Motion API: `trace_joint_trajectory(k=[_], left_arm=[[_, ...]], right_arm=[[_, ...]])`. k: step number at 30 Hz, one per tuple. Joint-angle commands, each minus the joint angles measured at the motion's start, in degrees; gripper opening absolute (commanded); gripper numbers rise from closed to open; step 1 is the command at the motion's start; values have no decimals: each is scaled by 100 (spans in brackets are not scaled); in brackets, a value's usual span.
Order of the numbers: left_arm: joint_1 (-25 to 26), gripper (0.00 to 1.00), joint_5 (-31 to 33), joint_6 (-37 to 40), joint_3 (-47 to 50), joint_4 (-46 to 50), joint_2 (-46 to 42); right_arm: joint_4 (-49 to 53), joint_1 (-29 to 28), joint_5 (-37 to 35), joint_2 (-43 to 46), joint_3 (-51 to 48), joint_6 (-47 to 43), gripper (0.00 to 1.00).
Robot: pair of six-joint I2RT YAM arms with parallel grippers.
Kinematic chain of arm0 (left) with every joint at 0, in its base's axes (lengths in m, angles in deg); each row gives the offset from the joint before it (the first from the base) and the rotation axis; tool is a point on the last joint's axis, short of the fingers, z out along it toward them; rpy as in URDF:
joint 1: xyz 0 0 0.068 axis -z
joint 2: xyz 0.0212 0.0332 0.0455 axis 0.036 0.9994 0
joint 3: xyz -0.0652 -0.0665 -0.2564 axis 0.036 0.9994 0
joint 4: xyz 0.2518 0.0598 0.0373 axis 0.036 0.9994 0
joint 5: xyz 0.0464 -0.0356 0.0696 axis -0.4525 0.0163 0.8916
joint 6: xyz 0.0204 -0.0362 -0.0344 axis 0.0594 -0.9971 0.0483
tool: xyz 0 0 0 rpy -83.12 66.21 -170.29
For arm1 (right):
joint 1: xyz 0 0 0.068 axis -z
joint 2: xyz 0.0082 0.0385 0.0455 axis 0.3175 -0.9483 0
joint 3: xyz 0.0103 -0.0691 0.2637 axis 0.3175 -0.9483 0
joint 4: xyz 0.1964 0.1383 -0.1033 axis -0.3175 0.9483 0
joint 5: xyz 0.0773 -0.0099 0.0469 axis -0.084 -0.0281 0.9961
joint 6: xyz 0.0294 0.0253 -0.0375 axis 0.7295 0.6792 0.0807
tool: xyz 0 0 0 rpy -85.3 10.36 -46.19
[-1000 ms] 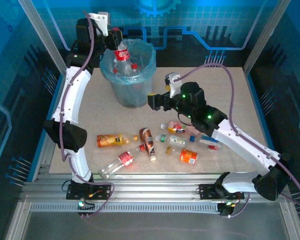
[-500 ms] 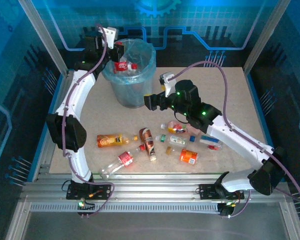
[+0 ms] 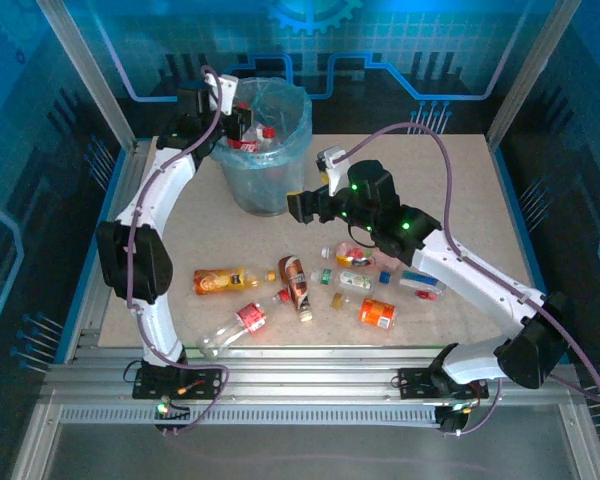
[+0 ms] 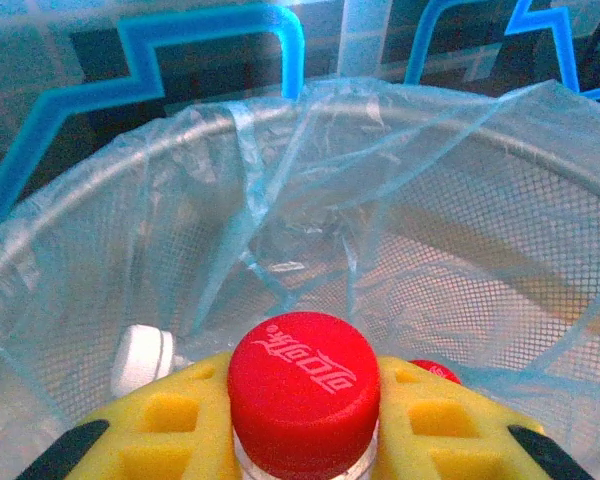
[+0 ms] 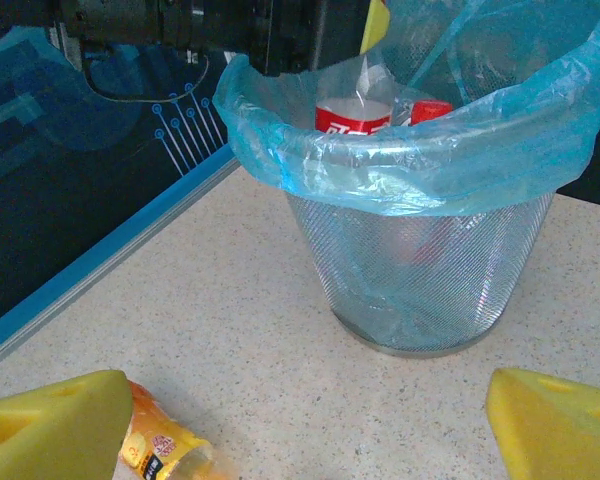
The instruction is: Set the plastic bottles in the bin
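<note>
My left gripper (image 3: 242, 122) is shut on a clear bottle with a red cap (image 4: 302, 385) and red label, holding it inside the mouth of the bin (image 3: 280, 160). The bin's blue bag and mesh wall (image 4: 460, 230) surround the cap. The right wrist view shows that held bottle (image 5: 352, 115) just behind the rim of the bin (image 5: 420, 250). Inside lie a white-capped bottle (image 4: 143, 358) and a red-capped one (image 4: 435, 370). My right gripper (image 3: 295, 205) stands open high in front of the bin, nothing between its yellow fingers (image 5: 55, 425).
Several bottles lie on the table's near half: an orange one (image 3: 218, 281), a brown one (image 3: 295, 283), a red-labelled clear one (image 3: 242, 322), an orange-labelled one (image 3: 377, 313) and small ones (image 3: 352, 280). An orange bottle (image 5: 165, 440) lies well below my right gripper's left finger.
The left arm has come down and forward, lowering the red-capped bottle from above the bin into its mouth. The right gripper has shifted slightly left toward the bin.
</note>
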Motion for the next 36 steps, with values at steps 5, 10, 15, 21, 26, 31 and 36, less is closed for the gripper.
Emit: trace_joint_trajectory(k=[5,10,15,21,26,31,36], left_arm=[[-90,0,-248,132,63,-148,-73],[-97,0,-287,251,102,-48,-28],[-103,0,-428,298,441,-194,-16],[-101,0,-667,229,565,-227,177],[-111,9,-613,196,571,-214,218],[-110,40,-596,2,191,-51,157],[-115,58,-611,-312,-324,149,-37]], right_arm=[[125,31,-59,-47,189,-66,92],[175,31,-15,-42,182,-40,92],[206,38,90,-13,165,-4,92],[274,32,100,-99,182,22,92],[336,36,153,-98,236,-38,92],[346,31,81,-42,211,-77,92],[388,26,51,46,161,29,92]])
